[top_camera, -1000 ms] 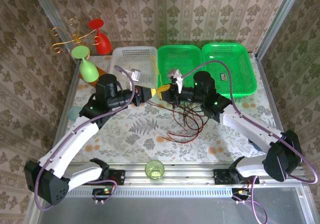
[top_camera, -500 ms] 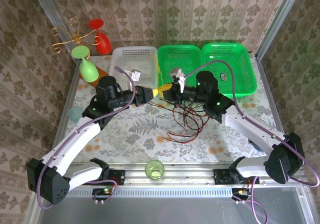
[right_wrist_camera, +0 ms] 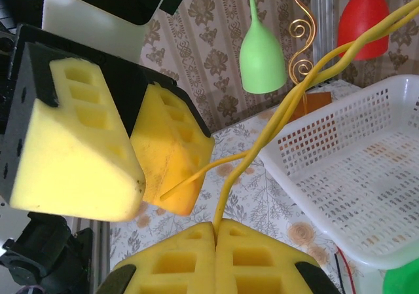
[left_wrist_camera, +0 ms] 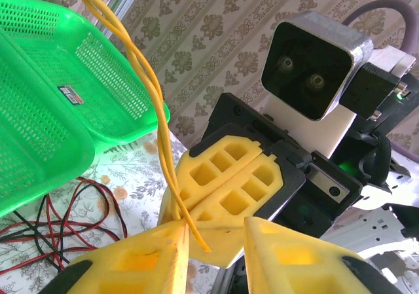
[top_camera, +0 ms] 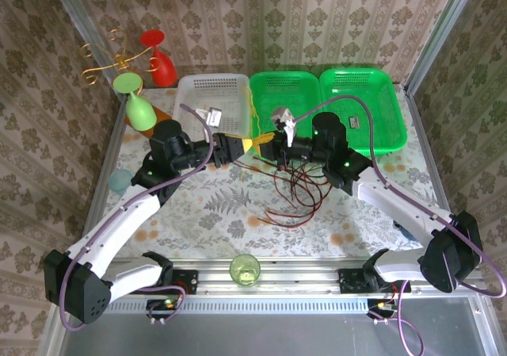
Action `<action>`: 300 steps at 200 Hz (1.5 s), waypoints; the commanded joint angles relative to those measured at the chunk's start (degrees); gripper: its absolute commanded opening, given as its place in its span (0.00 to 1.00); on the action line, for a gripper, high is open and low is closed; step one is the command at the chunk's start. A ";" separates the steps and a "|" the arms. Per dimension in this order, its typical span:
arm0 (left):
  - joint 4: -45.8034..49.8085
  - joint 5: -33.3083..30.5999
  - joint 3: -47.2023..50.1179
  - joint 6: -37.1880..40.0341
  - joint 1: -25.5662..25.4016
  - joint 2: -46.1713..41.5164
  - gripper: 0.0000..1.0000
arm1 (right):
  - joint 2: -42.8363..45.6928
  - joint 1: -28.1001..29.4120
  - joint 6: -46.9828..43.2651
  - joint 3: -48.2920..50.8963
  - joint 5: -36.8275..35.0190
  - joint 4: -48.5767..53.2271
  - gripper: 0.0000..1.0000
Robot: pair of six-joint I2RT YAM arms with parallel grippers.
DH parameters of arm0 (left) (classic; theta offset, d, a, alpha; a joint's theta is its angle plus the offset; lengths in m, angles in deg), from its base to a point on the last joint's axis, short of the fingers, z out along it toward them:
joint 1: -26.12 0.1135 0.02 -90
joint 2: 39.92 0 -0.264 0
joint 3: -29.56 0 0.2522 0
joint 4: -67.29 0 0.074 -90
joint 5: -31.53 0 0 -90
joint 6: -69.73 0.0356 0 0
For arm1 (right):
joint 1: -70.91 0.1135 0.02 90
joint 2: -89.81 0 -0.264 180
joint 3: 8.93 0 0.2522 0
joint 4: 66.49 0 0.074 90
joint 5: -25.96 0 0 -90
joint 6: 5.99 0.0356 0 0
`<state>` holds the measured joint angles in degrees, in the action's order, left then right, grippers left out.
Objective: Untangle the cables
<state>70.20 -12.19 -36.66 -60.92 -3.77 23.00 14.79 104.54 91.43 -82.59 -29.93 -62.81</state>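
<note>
Floral-patterned table (top_camera: 214, 213) amid damask-papered walls (top_camera: 317, 15); left fingers (left_wrist_camera: 131, 264) apart, right fingers (right_wrist_camera: 177, 261) tight on yellow cable (right_wrist_camera: 292, 97).

The table (top_camera: 222, 213) is covered with a pale cloth with a flower pattern, and along its far edge three baskets stand side by side – a white basket (top_camera: 210, 77) on the left, then a green basket (top_camera: 285, 75) and a second green basket (top_camera: 360, 72), touching each other. In the far left corner a green glass (top_camera: 139, 109) and a red glass (top_camera: 162, 66) hang upside down from a gold wire stand (top_camera: 101, 59). In the middle of the cloth, just before the green baskets, red and black cables (top_camera: 297, 201) lie in loose loops – crossing over one another.
</note>
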 commanded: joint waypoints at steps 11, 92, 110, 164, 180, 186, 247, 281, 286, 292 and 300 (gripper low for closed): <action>-1.16 0.61 -0.68 0.21 0.27 0.72 0.40 | 1.54 -0.14 0.90 0.47 2.16 -0.75 0.00; -0.82 -0.18 -1.60 1.01 0.27 1.46 0.26 | 1.11 -0.06 1.43 0.31 2.94 -0.82 0.00; 0.56 -0.93 -1.85 1.93 0.27 1.44 0.12 | 1.29 -0.05 1.28 0.30 2.77 -0.81 0.00; 6.25 -7.77 -1.95 5.57 0.78 -0.25 0.00 | 2.41 -0.32 0.47 0.78 2.29 0.27 0.00; 7.13 -8.80 -1.94 5.94 0.89 -0.38 0.00 | 3.03 -0.57 0.81 1.14 2.30 0.05 0.00; 7.94 -9.04 -2.03 6.25 0.97 -0.46 0.00 | 3.34 -0.71 0.98 1.25 2.45 0.05 0.00; 4.53 -9.91 -3.26 5.93 -3.20 3.13 0.00 | 1.89 -1.15 6.95 1.79 6.18 -5.24 0.00; 2.91 -9.81 -3.88 5.50 -4.41 4.73 0.00 | 1.07 -0.94 7.15 0.59 8.00 -4.80 0.00; 2.14 -9.81 -3.80 4.97 -4.47 4.83 0.00 | 0.87 -0.81 7.09 0.30 8.51 -4.28 0.00; 0.83 -9.81 -3.70 4.10 -4.47 5.11 0.00 | 0.70 -0.61 6.79 0.03 8.98 -3.55 0.00; -1.04 -8.27 -3.60 2.77 -4.48 5.59 0.00 | 0.67 -0.29 6.03 -0.35 9.46 -2.32 0.00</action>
<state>74.83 -22.72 -38.83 -56.02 -7.98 27.94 16.21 103.57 97.55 -81.43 -24.09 -65.35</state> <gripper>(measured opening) 0.050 0.059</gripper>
